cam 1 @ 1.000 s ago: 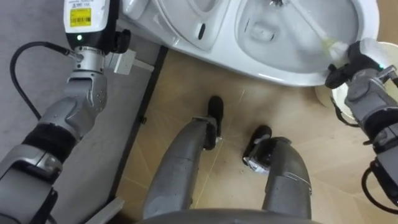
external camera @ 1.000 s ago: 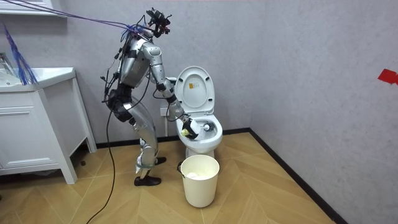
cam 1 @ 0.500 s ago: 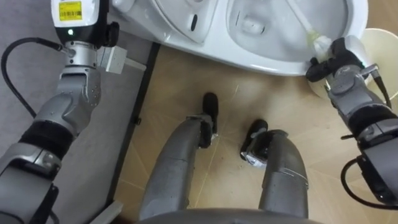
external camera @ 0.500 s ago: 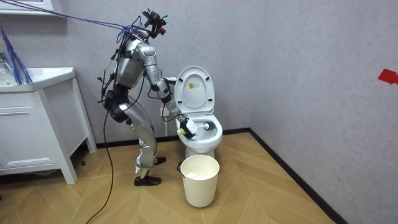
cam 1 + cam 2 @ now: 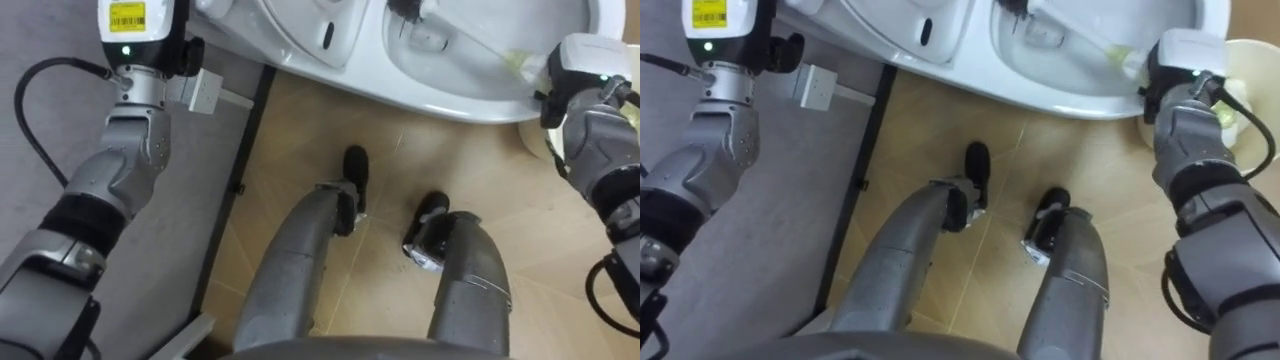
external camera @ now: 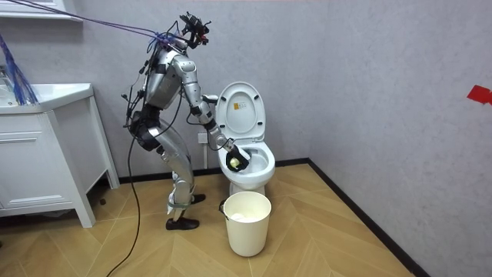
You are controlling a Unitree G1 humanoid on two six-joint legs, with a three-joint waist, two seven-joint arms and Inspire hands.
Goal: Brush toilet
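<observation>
Standing bent over the toilet (image 5: 440,103), the robot curls its right hand (image 5: 583,72) round the toilet brush (image 5: 468,40), the brush's head down in the bowl; a pail (image 6: 246,223) stands just beside.

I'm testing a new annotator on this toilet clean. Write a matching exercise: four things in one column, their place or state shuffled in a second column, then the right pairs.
Column one
1. toilet lid
2. brush
3. pail
4. right robot hand

Column two
A. stands close by the toilet
B. closed round a handle
C. raised upright
D. slants down into the toilet

Pairs: 1-C, 2-D, 3-A, 4-B
</observation>
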